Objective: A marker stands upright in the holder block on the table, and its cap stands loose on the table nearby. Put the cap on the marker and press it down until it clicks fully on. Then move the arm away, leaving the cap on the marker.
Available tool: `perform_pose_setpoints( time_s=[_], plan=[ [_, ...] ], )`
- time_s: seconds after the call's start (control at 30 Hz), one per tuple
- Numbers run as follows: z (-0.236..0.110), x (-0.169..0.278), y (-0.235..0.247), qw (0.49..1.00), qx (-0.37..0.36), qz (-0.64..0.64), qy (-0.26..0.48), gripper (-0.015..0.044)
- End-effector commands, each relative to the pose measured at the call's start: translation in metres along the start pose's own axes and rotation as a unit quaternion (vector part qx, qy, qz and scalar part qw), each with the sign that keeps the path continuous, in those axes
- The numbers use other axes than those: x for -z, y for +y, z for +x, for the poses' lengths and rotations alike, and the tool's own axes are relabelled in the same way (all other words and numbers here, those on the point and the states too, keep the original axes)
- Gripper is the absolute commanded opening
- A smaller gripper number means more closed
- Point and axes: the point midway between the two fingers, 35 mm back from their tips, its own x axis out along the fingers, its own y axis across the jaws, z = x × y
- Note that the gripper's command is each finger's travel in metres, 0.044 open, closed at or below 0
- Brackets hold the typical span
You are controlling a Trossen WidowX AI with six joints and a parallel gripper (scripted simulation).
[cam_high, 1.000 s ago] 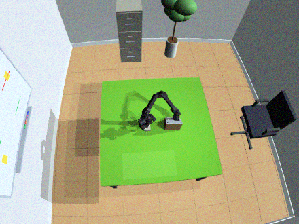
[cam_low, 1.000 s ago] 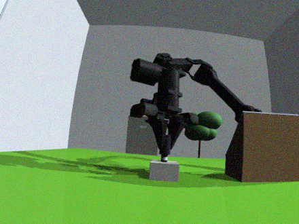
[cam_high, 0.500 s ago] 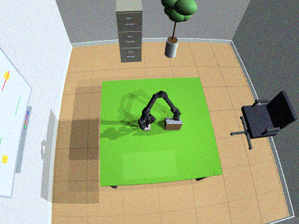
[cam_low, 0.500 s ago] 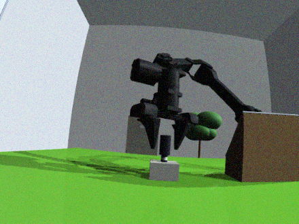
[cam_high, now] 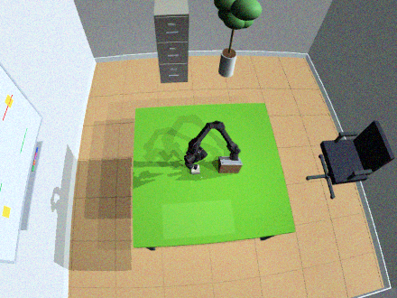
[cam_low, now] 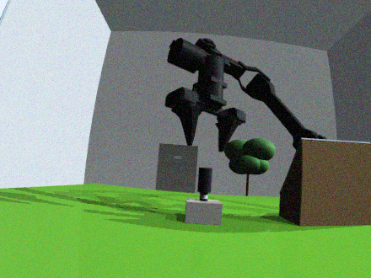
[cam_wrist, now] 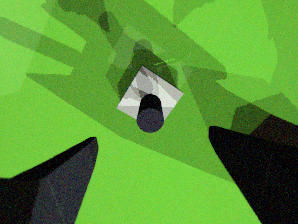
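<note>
The big green desk (cam_high: 153, 226) carries everything, and the things sit near its middle, well away from all four edges and corners. The black arm (cam_low: 274, 105) bends over from its brown base box (cam_low: 337, 181). At its end the claw (cam_low: 207, 141) hangs in the air with its two fingers spread wide, and it holds nothing. Right under it, with a gap of air between, sits the small grey holder block (cam_low: 203, 211). The marker (cam_low: 204, 196) stands straight up in the block, and only a thin pale ring of it shows. The dark cap (cam_low: 205, 180) sits on top of the marker and looks pushed well down. The cap looks small, light, hard and smooth, so it could slip. It is round, so the best place to take hold is on its two sides, about halfway up. It seems done, so the arm only needs to move away without bumping it.
</note>
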Motion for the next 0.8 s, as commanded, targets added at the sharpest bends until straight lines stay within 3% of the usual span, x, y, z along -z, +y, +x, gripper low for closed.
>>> perform_pose_setpoints(
  time_s=[0.0,0.23,0.43,0.77],
  plan=[
    [0.0009,0.0003,-0.0008,0.995,0.005,-0.101,0.004,0.0335],
    [0.0074,0.0019,0.0011,0.909,0.004,-0.416,0.004,0.0151],
    [0.008,0.0021,0.0013,0.896,0.004,-0.444,0.004,0.0],
    [0.0083,0.0021,0.0013,0.896,0.004,-0.444,0.004,0.0]
  ],
)
